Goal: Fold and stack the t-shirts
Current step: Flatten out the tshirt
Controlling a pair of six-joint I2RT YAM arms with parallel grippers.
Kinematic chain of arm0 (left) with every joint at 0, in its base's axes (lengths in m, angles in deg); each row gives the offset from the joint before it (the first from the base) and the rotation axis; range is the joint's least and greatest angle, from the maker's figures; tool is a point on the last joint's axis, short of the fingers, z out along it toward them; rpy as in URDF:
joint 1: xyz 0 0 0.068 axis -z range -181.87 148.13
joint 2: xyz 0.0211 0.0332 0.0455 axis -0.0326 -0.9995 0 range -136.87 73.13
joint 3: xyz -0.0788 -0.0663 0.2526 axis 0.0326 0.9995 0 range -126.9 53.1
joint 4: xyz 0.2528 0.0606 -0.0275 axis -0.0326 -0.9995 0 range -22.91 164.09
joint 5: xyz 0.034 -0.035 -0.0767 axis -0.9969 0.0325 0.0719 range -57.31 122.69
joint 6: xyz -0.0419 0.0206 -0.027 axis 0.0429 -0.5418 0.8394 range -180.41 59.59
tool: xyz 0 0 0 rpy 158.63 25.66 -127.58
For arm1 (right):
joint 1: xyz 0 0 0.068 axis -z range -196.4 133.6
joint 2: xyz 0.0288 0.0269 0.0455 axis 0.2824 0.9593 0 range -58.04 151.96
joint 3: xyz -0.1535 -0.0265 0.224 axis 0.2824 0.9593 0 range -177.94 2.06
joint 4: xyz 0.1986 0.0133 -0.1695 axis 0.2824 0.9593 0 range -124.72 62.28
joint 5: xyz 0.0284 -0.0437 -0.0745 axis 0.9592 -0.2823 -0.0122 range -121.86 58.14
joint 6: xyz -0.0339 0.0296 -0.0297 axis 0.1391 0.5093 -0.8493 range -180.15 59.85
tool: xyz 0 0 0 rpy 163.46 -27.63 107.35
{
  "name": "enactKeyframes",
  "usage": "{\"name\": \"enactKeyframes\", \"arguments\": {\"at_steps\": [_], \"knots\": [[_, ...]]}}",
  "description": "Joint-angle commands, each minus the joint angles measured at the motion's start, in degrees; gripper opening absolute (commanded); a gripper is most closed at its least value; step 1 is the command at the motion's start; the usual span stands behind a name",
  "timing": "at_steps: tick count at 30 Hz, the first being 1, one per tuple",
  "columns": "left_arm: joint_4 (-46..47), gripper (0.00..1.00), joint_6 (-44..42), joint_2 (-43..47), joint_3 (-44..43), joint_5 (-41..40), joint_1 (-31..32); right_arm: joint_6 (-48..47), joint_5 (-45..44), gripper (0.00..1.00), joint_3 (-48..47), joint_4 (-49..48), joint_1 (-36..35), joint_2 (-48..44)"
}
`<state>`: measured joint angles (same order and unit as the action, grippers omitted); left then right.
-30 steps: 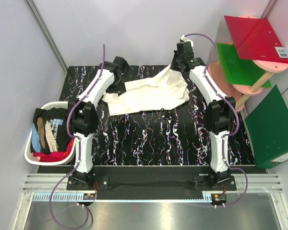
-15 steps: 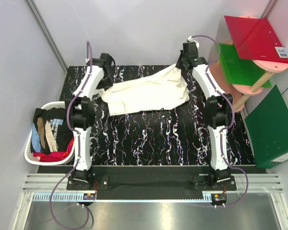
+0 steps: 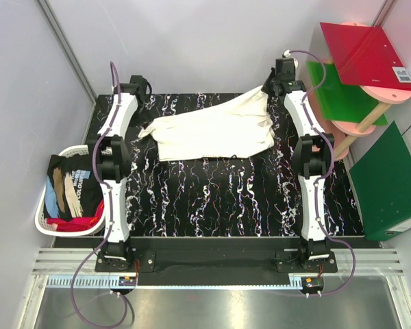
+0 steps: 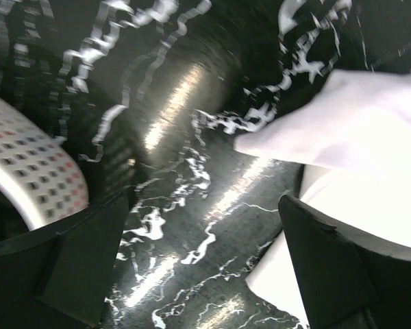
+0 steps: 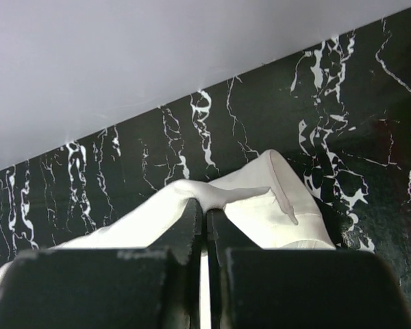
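The basket [image 3: 42, 205] beside the desk [image 3: 226, 199] holds crumpled t-shirts [image 3: 72, 188]. The left claw [image 4: 205, 264] stands fully open and empty over the far-left corner. 1 cream t-shirt [image 3: 212, 130] lies across the far half. The right claw [image 5: 205, 216] is clamped on its far-right corner.

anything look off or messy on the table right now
Yes: the cream-white t-shirt lies rumpled and skewed across the far side of the table, not flat. One corner is pinched in the shut right gripper near the back edge; the open left gripper holds nothing.
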<state>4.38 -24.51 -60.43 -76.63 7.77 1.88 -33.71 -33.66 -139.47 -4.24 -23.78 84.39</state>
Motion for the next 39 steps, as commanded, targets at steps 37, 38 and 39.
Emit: {"name": "enactKeyframes", "arguments": {"at_steps": [37,38,39], "knots": [[10.1,0.78,-4.3,0.5,6.1,8.7,-2.3,2.0,8.4,0.0,5.2,-3.1,3.4,-1.9],[10.0,0.78,-4.3,0.3,6.4,8.6,-2.4,2.0,8.4,0.0,5.6,-3.1,3.4,-2.0],[10.1,0.78,-4.3,0.1,6.8,8.3,-2.4,1.7,8.5,0.0,5.8,-3.1,3.4,-2.2]]}}
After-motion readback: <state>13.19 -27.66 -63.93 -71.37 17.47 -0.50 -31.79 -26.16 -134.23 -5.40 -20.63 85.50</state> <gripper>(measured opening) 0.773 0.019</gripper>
